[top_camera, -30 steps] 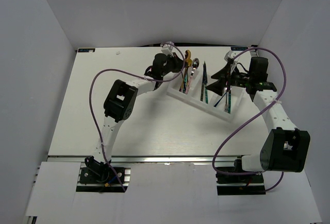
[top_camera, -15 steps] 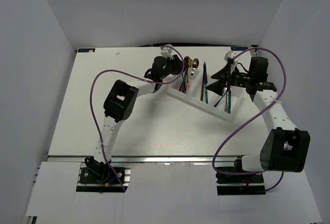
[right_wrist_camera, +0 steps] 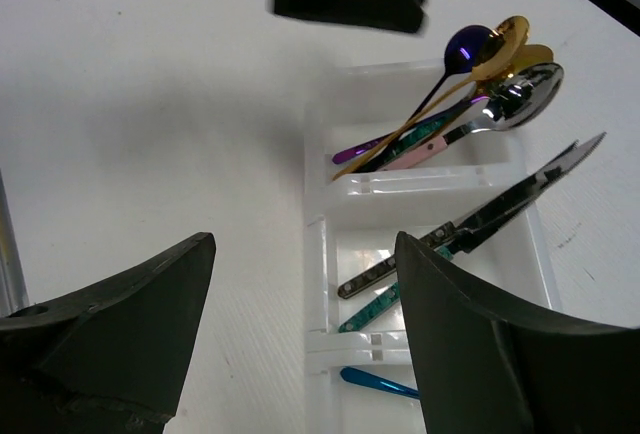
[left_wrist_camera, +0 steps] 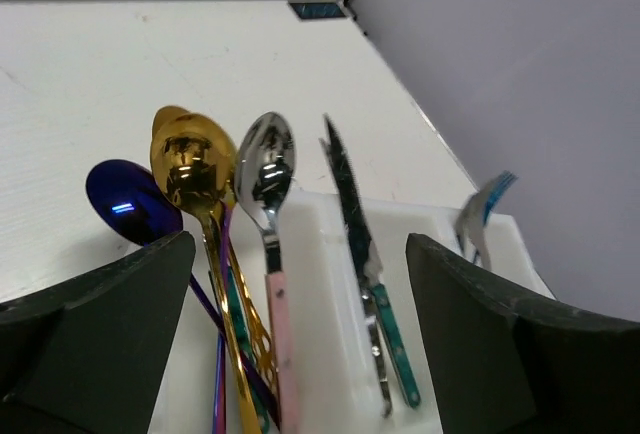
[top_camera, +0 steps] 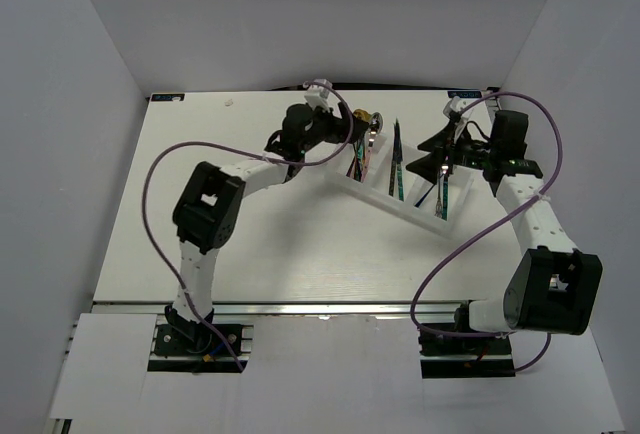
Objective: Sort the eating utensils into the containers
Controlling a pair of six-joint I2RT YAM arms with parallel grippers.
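Seemingly four spoons (left_wrist_camera: 188, 159), two knives (right_wrist_camera: 520, 190) (one tray (right_wrist_camera: 440, 180)) — left gripper (left_wrist_camera: 300, 244), right gripper (right_wrist_camera: 305, 244) both agape.

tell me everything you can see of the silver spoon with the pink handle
The silver spoon has a shiny, mirror-like oval metal bowl, a thin silver neck and a pale pink handle. It leans lengthwise in the end compartment of the white tray, on the left arm's side. Its bowl sticks out past the tray's end wall, and the neck seems to rest on the rim. It is close beside the gold spoon; nothing grips it.
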